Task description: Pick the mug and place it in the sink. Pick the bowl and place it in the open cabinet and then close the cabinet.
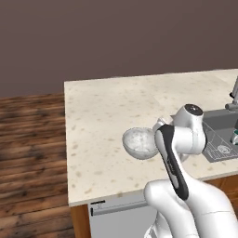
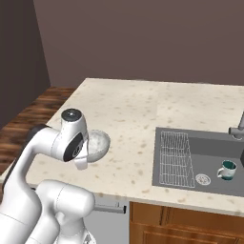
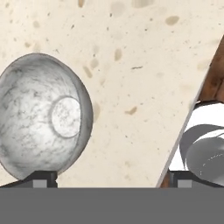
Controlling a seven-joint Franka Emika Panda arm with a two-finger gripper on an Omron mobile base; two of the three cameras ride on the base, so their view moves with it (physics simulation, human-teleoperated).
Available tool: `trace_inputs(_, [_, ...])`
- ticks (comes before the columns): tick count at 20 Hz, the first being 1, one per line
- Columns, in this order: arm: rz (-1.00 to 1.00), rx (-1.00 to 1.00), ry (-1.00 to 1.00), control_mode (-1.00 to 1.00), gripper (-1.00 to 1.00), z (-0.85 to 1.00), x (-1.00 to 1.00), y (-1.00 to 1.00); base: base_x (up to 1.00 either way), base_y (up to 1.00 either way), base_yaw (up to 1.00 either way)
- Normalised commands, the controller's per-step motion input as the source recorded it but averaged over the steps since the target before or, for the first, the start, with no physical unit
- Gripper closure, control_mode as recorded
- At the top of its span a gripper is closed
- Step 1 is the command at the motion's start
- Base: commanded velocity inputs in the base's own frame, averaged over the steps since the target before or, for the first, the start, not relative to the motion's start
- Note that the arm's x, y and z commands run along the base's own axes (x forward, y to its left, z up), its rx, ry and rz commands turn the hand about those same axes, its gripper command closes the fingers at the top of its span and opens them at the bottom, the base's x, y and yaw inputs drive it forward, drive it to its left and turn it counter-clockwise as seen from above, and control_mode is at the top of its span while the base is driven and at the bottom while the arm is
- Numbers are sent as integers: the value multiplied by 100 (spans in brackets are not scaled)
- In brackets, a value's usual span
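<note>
Pincer [image 3: 111, 177] is spread wide w/ nothing between the tips, hanging above the worktop [image 1: 102, 107] and looking down at it. Bowl [image 3: 41, 127] lies off to one side of the pincer's centre line, under one fingertip rather than between the two, so the next move prob. needs a sideways shift toward the bowl before coming down. Bowl is round, no long axis to line up with; a grip on the rim looks most workable.

From the base cams the bowl [image 1: 139, 142] sits upright on the worktop near its front edge, partly behind the arm, well apart from the sink [image 2: 190, 143]. Bowl is empty inside.

Mug [image 2: 227, 170] stands upright in the sink basin, beside a round drain [image 2: 203, 179], wire rack [image 2: 174, 157] next to it. First half of the task looks done; bowl not yet picked. Cabinet: can't say where.
</note>
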Motion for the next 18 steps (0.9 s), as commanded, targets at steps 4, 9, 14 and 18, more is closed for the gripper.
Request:
trace_inputs(4, [2,0,1,-100,-100,-17,29,-5,0,0,0])
trace_inputs(9, [0,0,4,-100,-100,-16,23,0,0,0,0])
trace_inputs(14, [0,0,6,-100,-100,-16,19,0,0,0,0])
trace_inputs(18, [0,0,3,-100,-100,-17,22,0,0,0,0])
